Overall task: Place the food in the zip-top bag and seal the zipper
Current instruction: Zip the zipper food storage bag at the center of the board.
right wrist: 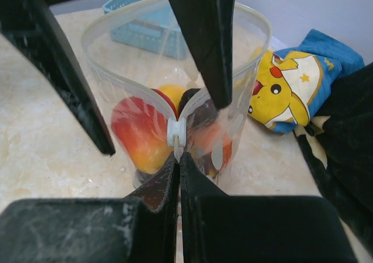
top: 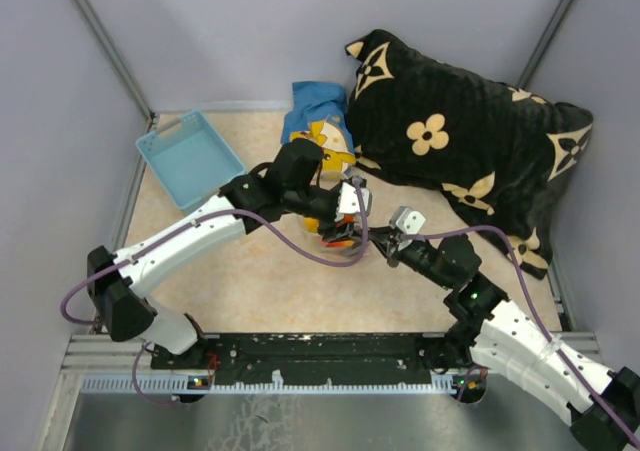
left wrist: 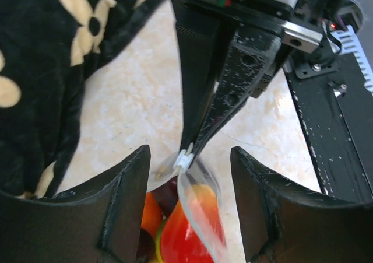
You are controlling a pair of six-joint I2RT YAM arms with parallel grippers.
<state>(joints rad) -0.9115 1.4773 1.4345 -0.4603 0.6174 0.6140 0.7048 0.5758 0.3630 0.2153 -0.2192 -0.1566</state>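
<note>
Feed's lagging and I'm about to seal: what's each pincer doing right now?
Left pincer: open, gripping nothing.
Right pincer: closed on the zipper.

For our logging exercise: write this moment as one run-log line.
fruit: in bag | bag mouth: open | right gripper: shut on zipper | left gripper: open

bag (right wrist: 116, 79): clear | fruits (right wrist: 137, 136): red, orange, yellow | basket (top: 190, 161): light blue | pillow (top: 480, 166): black, cream flowers
</note>
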